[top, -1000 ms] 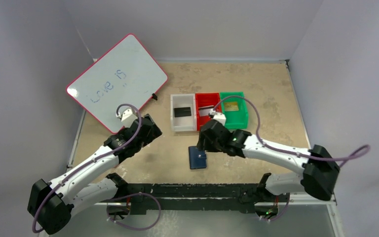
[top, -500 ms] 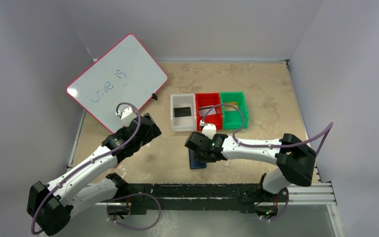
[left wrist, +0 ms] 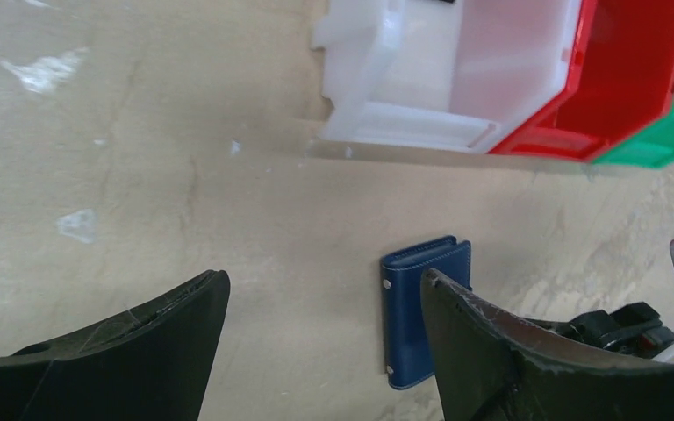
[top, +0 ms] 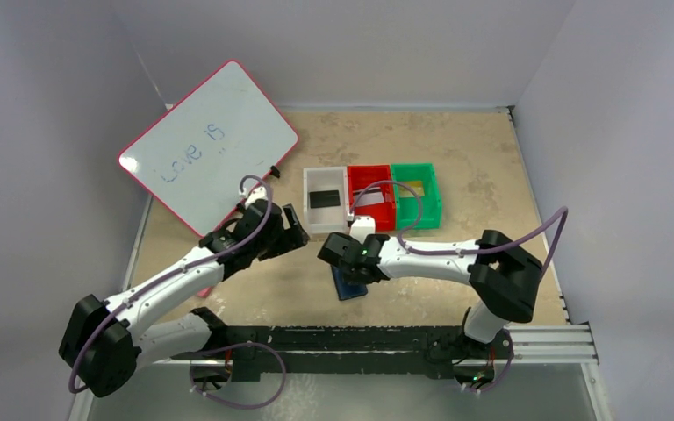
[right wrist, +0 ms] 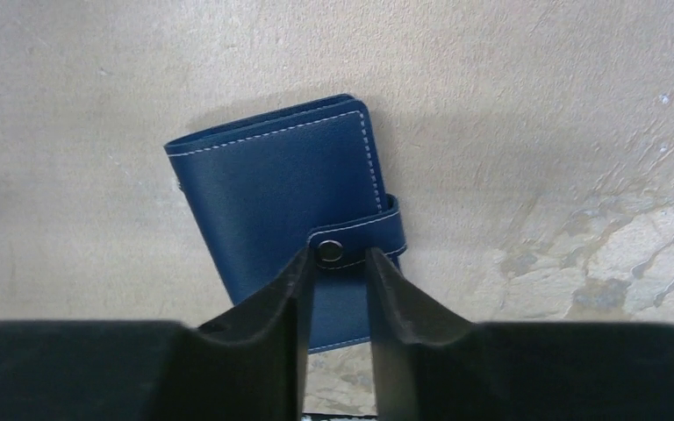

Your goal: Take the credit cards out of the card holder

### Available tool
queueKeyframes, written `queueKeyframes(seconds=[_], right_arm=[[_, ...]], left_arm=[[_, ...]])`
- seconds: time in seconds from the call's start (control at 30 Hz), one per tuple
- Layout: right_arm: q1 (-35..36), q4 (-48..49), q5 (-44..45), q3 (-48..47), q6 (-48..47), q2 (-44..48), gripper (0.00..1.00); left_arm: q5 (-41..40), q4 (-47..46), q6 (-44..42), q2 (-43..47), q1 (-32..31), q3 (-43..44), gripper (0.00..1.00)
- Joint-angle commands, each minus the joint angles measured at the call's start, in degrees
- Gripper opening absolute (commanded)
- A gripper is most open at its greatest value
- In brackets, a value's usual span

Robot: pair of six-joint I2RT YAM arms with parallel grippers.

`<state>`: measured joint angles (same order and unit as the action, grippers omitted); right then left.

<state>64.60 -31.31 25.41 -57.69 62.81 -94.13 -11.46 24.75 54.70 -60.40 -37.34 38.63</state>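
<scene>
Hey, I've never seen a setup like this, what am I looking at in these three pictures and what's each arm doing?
These are two robot arms bolted at the near edge of a table. One picture looks down from above; the other two come from cameras on each wrist. On the table lie a closed blue card holder, three small bins, white, red and green, and a whiteboard. The white bin holds a black card. The right end effector has its fingers narrowly apart on either side of the holder's snap tab; I cannot tell if it grips it. The left end effector is open nearby, holding nothing.

End effector (right wrist: 334, 267) over closed card holder (right wrist: 272, 184)
</scene>
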Motion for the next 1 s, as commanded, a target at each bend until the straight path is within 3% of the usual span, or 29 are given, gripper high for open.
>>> queueKeyframes(seconds=[0.0,0.37,0.53,0.6,0.67,0.8,0.97], right_arm=[[0.2,-1.2,3.2,-0.3,0.0,0.6,0.24],[-4.0,11.1,-4.1,8.3,-3.5,8.3,0.00],[-6.5,18.3,-9.0,13.0,-5.4,14.3,0.00],[-6.5,18.3,-8.3,13.3,-5.8,16.6,0.08],[-6.4,18.1,-7.6,13.6,-6.7,18.6,0.25],[-6.5,15.3,-6.0,12.2,-8.1,18.0,0.43],[-6.4,12.8,-4.7,10.2,-8.3,13.3,0.47]], left_arm=[[9.7,-9.9,-2.0,-1.2,-1.0,-2.1,0.79],[5.9,-14.0,0.4,-11.5,-11.3,-1.2,0.76],[4.9,-15.9,2.1,-15.8,-12.0,-0.5,0.73],[4.1,-17.0,3.4,-16.7,-12.1,-0.5,0.73],[3.6,-18.9,5.3,-17.4,-12.2,-0.9,0.72],[4.6,-23.5,8.1,-19.9,-12.4,-1.4,0.67],[5.1,-24.6,10.6,-22.3,-12.8,-1.7,0.63]])
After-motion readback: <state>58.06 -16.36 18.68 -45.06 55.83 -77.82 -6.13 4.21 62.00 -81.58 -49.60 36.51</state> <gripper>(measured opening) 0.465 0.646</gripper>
